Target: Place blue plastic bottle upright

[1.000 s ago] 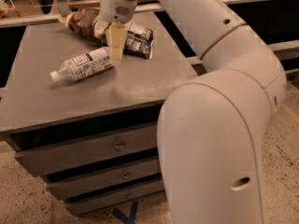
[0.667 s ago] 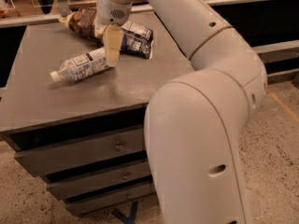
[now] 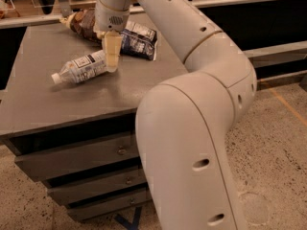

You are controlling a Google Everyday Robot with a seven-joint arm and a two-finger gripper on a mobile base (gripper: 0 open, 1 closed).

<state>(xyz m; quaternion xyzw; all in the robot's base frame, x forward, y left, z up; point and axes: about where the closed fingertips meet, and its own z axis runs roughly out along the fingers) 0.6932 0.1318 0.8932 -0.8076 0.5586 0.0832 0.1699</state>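
The blue plastic bottle (image 3: 81, 67) lies on its side on the grey cabinet top (image 3: 57, 95). It is clear with a white label, and its white cap points left toward the near-left. My gripper (image 3: 112, 61) hangs from the large white arm and points down. Its cream fingertips sit at the bottle's right end, the base end, touching or just above it.
A dark blue snack bag (image 3: 138, 41) lies just right of the gripper. A brown bottle (image 3: 82, 22) lies behind it at the back edge. The cabinet has drawers (image 3: 72, 164) below. My arm's big white links (image 3: 192, 128) cover the cabinet's right side. Speckled floor lies to the right.
The gripper has shifted slightly left and down, closer onto the bottle's base end. The arm's lower links have swung left across the view. The bottle has not moved.
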